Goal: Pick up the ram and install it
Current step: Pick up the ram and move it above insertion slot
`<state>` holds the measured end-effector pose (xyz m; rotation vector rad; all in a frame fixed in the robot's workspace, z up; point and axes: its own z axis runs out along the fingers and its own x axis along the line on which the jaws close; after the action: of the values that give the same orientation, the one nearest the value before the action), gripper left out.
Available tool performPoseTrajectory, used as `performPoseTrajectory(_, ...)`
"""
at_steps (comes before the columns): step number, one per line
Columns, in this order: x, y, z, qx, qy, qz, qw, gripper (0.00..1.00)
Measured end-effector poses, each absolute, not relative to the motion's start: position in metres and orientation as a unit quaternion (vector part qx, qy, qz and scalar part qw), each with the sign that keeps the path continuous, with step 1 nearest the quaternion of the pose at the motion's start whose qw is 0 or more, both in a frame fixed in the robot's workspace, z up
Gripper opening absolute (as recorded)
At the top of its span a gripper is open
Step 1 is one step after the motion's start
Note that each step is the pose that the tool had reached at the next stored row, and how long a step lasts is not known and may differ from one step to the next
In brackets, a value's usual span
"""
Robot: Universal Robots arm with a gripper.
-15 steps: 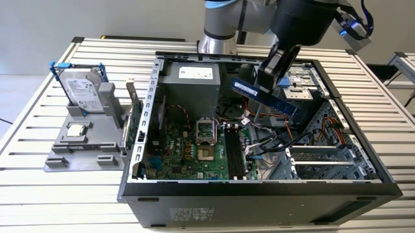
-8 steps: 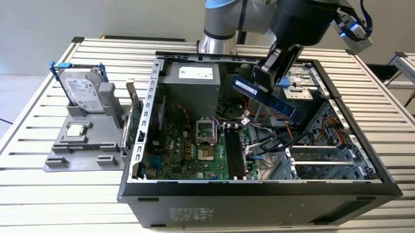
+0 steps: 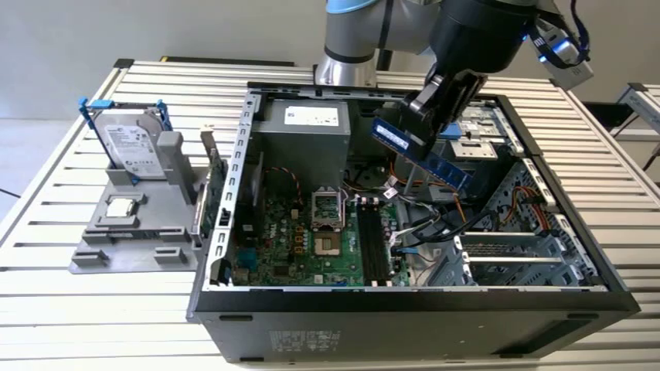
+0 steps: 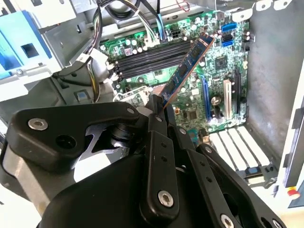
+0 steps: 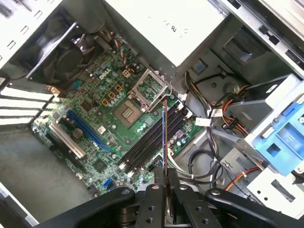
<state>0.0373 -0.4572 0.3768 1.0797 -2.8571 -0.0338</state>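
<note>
Blue stick of ram is pinched in my claw. The fingers are closed down on its two flat faces near the middle, and the rest pokes out free at a tilt. It's up in the air over the open case, above the motherboard and apart from the black memory slots (in the first wrist view I see it edge-on, sitting at an angle to them).

My take on handling: it should weigh next to nothing, and it's stiff but thin, so I reckon it'd flex or crack if it got twisted. The contact edge and chips look like the bits not to squeeze. Gripping the faces near the middle seems fine for carrying, though the free ends give it leverage. A hold nearer the end would probably feel less steady.
</note>
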Motion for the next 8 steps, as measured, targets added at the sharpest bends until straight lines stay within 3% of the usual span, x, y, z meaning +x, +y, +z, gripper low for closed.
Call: performPoseTrajectory(8,0.0373,-0.4572,0.3767,0.308,-0.95,-0.013,0.043,0.0)
